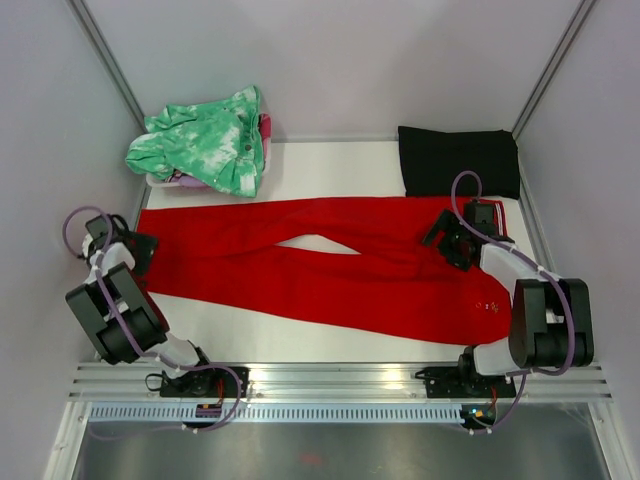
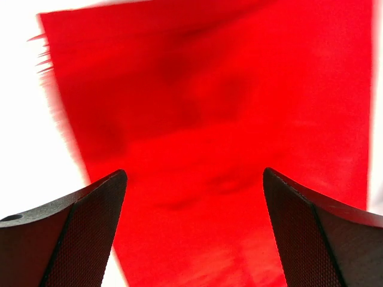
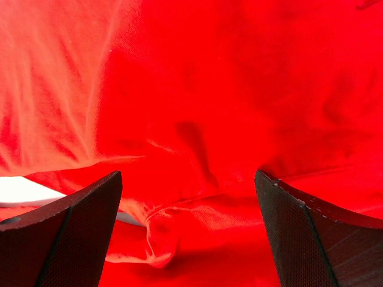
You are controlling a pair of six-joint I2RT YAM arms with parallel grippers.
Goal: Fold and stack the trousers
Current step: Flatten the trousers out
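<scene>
The red trousers (image 1: 330, 265) lie spread flat across the white table, legs to the left, waist to the right, with a small white mark (image 1: 489, 306) near the hip. My left gripper (image 1: 133, 250) is open over the leg ends at the left; the left wrist view shows red cloth (image 2: 203, 119) with a frayed hem between its fingers (image 2: 90, 233). My right gripper (image 1: 447, 238) is open over the waist end; the right wrist view shows wrinkled red cloth (image 3: 197, 107) and a folded edge between its fingers (image 3: 311, 239). Neither holds anything.
A green-and-white mottled garment (image 1: 208, 143) lies heaped at the back left. A black folded cloth (image 1: 458, 160) lies at the back right. Grey walls close in both sides. A metal rail (image 1: 330, 378) runs along the near edge.
</scene>
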